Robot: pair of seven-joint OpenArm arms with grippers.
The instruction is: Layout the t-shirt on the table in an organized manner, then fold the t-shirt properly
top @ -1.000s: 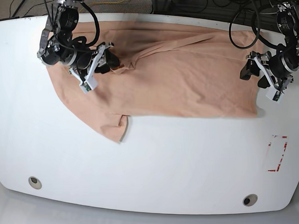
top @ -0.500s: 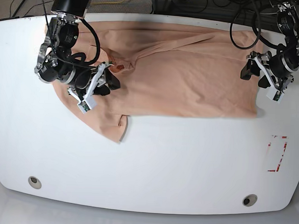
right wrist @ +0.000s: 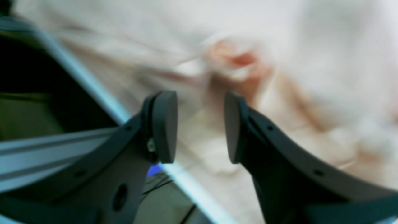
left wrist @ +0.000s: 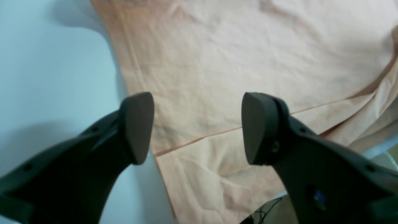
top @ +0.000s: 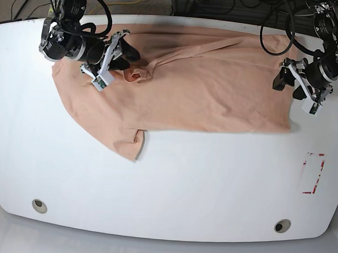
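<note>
The peach t-shirt lies spread across the far half of the white table, one sleeve pointing toward the front at the left. My right gripper hovers over its far left part, just beside a small bunched fold at the collar. In the right wrist view, which is blurred, the right gripper is open with nothing in the gap and the fold lies beyond it. My left gripper stands partly open and empty over the shirt's right hem.
A red-marked rectangle sits near the table's right edge. Two round grommet holes lie near the front corners. Black cables run over the floor behind the far edge. The table edge passes under the right gripper.
The right arm dipped toward the front, then swung back toward the far left edge, uncovering the bunched collar fold. The left arm and the shirt's outline have not moved.
</note>
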